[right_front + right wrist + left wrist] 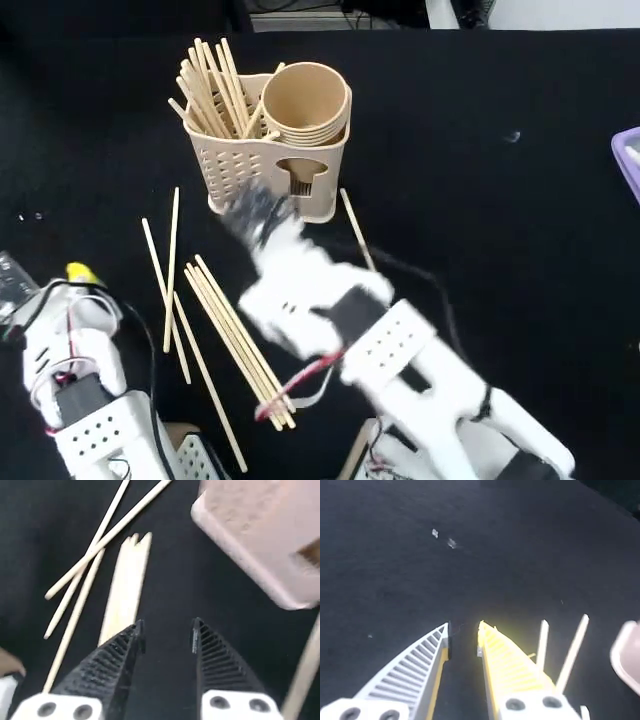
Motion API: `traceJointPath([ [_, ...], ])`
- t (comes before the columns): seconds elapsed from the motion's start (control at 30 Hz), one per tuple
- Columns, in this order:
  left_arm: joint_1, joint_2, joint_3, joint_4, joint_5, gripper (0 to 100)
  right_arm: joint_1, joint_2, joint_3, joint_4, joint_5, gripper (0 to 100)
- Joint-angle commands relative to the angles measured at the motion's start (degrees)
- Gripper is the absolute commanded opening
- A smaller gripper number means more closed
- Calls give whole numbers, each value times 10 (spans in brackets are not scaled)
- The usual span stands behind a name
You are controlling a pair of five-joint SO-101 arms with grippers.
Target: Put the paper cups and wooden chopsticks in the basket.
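Your right end effector [167, 630], half open and empty, hangs beside the basket [235, 170]. Loose chopsticks [238, 340] lie near the basket: probably light, stiff, apt to roll; grip mid-length. Left end effector [464, 635]: narrowly open, empty.

Basket [235, 172] wall stood ahead and to the right of right gripper [167, 629], jaws parted. Loose chopsticks [235, 335] cluttered table [480, 220] between the arms; passage was wide past lone chopstick [357, 232].

I see a matt black cloth tabletop [480, 200], bare pale wooden chopsticks [240, 345], matt paper cups [305, 100] and a smooth perforated plastic basket [235, 170].
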Motion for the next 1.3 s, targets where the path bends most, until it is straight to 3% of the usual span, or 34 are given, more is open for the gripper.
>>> traceJointPath([
  [0.0,-48,-5,-46,-16,0,106,-77,-19,82,-131,-5,153],
  [0.3,-65,-1,-62,-16,-2,109,-102,-18,131,-187,-5,153],
  [0.43,-65,0,-63,-16,-3,109,-154,-18,151,-186,-5,156],
  [0.6,-65,1,-68,-11,-8,109,-188,-18,161,-185,-5,294],
  [0.67,-64,11,-73,-11,-22,109,-191,-18,162,-183,-5,306],
  [0.93,-64,164,-148,-18,-27,109,-216,-17,163,-193,-46,302],
  [1.07,-64,249,-170,-44,-27,108,-219,0,189,-239,-51,362],
  [1.27,-68,313,-172,-91,-27,108,-226,89,182,-309,-51,325],
])
